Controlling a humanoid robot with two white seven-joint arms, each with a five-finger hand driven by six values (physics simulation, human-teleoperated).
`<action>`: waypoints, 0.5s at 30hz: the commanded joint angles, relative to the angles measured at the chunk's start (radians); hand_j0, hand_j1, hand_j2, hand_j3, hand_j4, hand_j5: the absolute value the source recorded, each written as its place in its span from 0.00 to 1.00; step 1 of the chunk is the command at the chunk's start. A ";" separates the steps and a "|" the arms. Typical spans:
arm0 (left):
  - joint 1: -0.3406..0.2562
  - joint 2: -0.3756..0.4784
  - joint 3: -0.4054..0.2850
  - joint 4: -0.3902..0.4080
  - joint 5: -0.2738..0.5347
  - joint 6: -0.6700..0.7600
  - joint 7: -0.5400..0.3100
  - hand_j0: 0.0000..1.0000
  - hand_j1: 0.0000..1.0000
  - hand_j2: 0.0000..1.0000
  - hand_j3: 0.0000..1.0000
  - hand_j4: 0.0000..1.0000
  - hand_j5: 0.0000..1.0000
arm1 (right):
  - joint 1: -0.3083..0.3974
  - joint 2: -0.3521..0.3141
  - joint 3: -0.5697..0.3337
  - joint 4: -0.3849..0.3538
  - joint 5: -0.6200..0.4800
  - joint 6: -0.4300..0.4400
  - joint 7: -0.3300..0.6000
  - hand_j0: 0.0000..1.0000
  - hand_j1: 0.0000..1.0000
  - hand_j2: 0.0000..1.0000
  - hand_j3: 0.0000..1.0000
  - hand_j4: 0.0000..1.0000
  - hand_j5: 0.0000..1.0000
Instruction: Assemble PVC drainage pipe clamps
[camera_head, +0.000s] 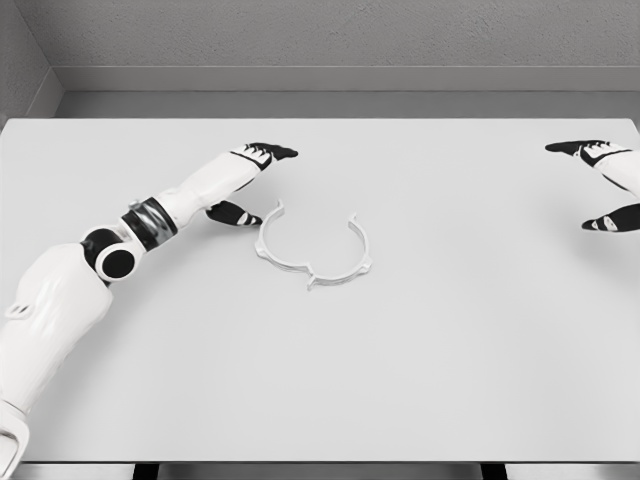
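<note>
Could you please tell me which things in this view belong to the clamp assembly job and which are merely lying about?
Part of the job:
- white clamp pieces, two curved halves forming an open ring
- left hand, open, beside them
- right hand, open, at the right edge

Lying about:
- nothing besides the table

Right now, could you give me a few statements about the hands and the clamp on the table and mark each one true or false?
1. The white pipe clamp lies flat on the table. True.
2. The left hand is closed around the clamp. False: its fingers are spread and it is beside the clamp, holding nothing.
3. The right hand is far from the clamp, at the picture's right edge. True.
4. The clamp forms a closed ring. False: it is open at the top.
</note>
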 joint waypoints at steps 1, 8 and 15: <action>0.000 -0.007 0.000 0.002 0.006 0.000 0.001 1.00 1.00 1.00 1.00 1.00 1.00 | 0.000 -0.001 0.000 0.001 -0.008 0.002 -0.001 1.00 1.00 1.00 1.00 1.00 1.00; 0.000 -0.024 0.000 0.001 0.001 0.000 0.001 1.00 1.00 1.00 1.00 1.00 1.00 | 0.000 -0.001 0.001 0.001 -0.006 0.002 -0.001 1.00 1.00 1.00 1.00 1.00 1.00; 0.005 -0.039 0.000 -0.004 0.001 0.000 0.001 1.00 1.00 1.00 1.00 1.00 1.00 | 0.000 -0.001 0.000 0.001 -0.006 0.002 -0.001 1.00 1.00 1.00 1.00 1.00 1.00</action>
